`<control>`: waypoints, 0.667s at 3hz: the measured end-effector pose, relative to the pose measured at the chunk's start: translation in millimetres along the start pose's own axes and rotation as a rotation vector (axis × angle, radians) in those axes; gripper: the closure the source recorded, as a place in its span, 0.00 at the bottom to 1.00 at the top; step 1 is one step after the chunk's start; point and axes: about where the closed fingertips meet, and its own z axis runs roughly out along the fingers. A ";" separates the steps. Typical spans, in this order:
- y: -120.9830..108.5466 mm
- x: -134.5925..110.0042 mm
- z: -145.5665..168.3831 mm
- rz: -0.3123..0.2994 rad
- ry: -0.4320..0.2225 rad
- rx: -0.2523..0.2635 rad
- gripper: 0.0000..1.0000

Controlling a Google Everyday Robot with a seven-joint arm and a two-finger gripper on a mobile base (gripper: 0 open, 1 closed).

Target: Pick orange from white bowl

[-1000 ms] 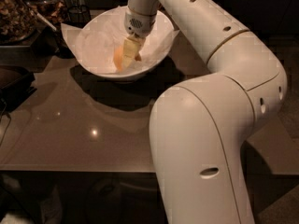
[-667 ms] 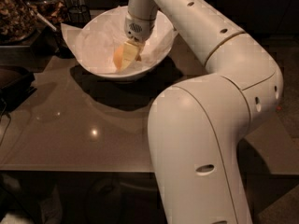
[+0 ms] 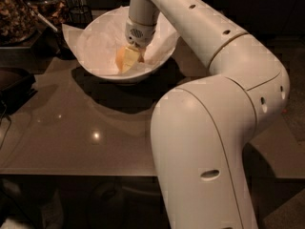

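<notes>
Nearest, the robot's bulky white arm [image 3: 205, 147] fills the near right, rising and bending back over the glossy brown tabletop [image 3: 71, 128]. At the table's left edge sits a dark tray-like object [image 3: 14, 85], too dim to identify.

Farther back, left of centre, stands the wide white bowl [image 3: 125, 76] lined with crumpled white paper [image 3: 93, 44]. The round pale-orange fruit [image 3: 122, 61] lies inside it, on the paper at the bowl's bottom. The gripper [image 3: 133, 52] reaches straight down into the bowl from the far side and touches the orange's upper right. Whether it has closed on the fruit cannot be told here.

Compared with a second ago, little has shifted: the gripper has moved slightly lower at the orange, and the fruit rests in the same spot. That suggests the grasp is being settled and the lift has not begun.

At the far left stands a container of brown mixed snacks [image 3: 16, 13].
</notes>
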 end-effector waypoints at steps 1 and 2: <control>0.4 0.3 -2.4 0.001 -0.004 0.000 0.58; 0.3 0.3 -2.6 0.001 -0.004 0.000 0.81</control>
